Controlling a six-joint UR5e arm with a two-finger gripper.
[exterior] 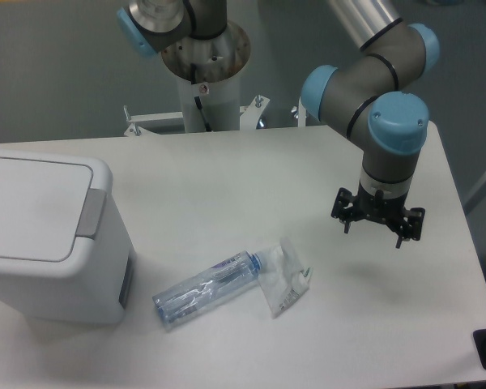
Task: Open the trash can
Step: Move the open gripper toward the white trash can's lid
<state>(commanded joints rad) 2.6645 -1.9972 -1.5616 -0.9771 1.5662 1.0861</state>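
The tool (378, 224) hangs above the right part of the worktop (227, 178), pointing down, and is seen from behind and above. Its fingers are small and dark against the surface, and they are spread wide apart; nothing is visible between them.

The trash can (53, 235) sits far to the tool's left at the worktop's left edge, cut off by the frame on that side. Its flat white lid (28, 209) lies shut, so the inside is hidden. The grey push-bar (91, 214) runs along the rim on the side facing the tool.

Between the can and the tool, lower down, lies a clear plastic bottle (202, 290) on its side, its label unreadable. A crumpled clear wrapper (285, 279) touches its cap end, with faint print too small to read.
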